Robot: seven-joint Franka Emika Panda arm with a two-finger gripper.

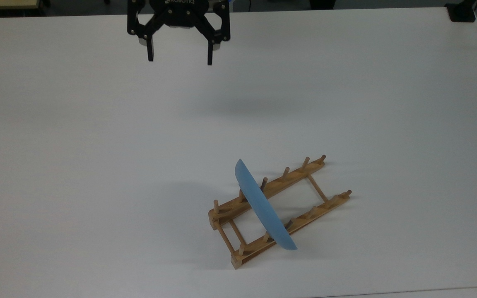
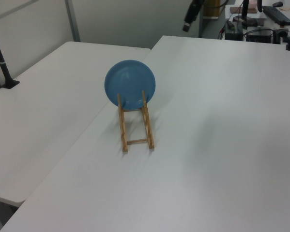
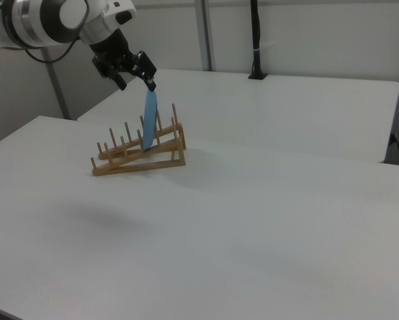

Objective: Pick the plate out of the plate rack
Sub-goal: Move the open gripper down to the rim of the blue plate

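Light-blue plate [image 1: 263, 207] standing on edge in wooden plate rack [image 1: 280, 209], slotted between pegs close to one end and spanning both rails; remaining slots of rack unfilled [image 2: 135, 125]. In the left view, plate [image 2: 130, 84] seen face-on at far end of rack, round face rising well above pegs. Rack resting on white table [image 1: 97, 145]. Black two-finger gripper [image 1: 179, 58] hanging in the air well apart from rack, toward the top view's upper left, fingers spread wide and gripping nothing. In the right view, gripper [image 3: 138, 77] appearing just above plate [image 3: 148, 120].
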